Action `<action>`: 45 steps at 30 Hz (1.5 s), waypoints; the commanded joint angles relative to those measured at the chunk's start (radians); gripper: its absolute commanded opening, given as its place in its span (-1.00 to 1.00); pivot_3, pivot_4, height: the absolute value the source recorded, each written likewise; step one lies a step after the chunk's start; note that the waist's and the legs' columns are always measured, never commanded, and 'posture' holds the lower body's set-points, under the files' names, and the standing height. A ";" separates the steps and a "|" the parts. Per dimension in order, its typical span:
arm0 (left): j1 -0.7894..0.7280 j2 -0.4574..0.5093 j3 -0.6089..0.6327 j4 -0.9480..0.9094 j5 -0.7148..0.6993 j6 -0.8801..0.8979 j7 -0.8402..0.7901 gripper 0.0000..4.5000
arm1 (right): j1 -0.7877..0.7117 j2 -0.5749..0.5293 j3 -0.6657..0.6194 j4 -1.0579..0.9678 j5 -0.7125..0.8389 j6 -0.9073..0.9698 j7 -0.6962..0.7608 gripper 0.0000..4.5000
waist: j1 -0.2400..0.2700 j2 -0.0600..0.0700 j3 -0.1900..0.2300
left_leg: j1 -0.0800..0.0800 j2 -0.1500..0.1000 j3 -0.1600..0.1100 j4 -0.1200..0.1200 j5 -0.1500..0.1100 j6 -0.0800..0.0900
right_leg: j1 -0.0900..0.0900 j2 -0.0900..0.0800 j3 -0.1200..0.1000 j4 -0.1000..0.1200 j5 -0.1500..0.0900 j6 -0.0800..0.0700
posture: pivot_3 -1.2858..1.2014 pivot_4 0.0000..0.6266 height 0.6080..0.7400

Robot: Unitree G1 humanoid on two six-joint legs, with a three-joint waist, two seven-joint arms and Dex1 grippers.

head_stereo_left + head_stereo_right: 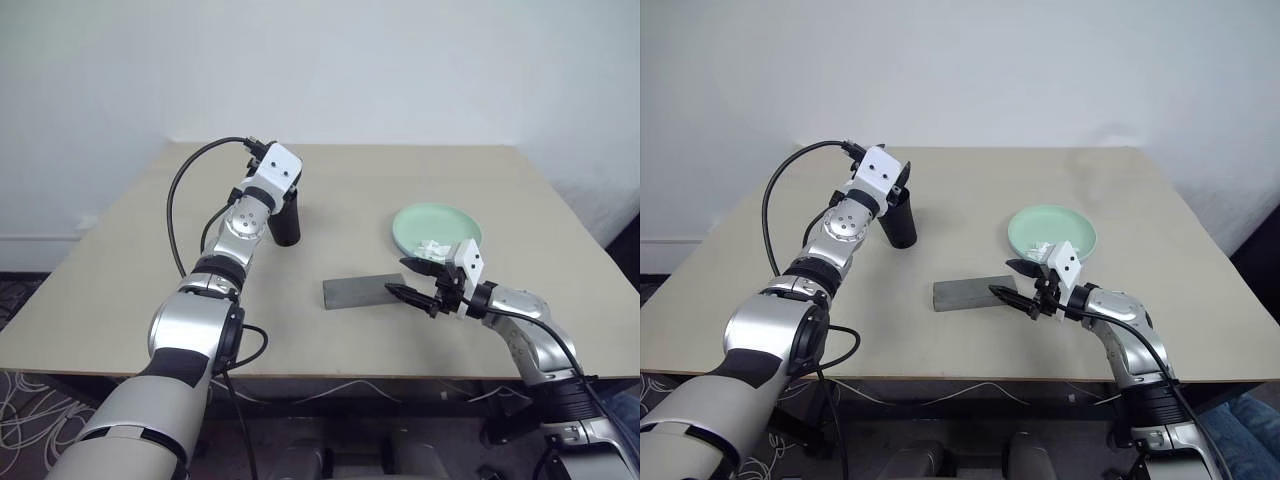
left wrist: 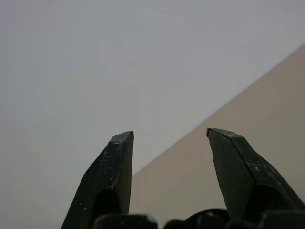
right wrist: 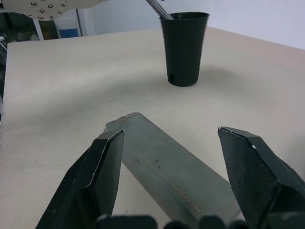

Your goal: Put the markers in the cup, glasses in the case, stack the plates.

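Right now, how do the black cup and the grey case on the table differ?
The cup stands upright and tall; the case lies flat and low. The cup is black, round and tapered, while the case is grey and rectangular. The cup is open at the top with a slim stick poking out of it; the case is closed. The cup sits beneath the left claw; the case lies before the right claw. Both rest on the table.

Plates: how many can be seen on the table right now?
1: a mint green plate with crumpled tissue on it, near the table's right side, behind the right gripper. A second plate may lie hidden beneath it.
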 commanded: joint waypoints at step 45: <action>0.615 0.157 0.165 -0.658 -0.425 0.232 -0.841 0.10 | -0.030 -0.066 -0.069 0.079 0.007 -0.047 0.048 0.52 | 0.020 0.001 -0.001 | 0.001 0.000 0.000 0.001 0.000 0.000 | 0.001 -0.001 0.000 0.000 0.001 -0.002 | 0.03 -1.00 1.00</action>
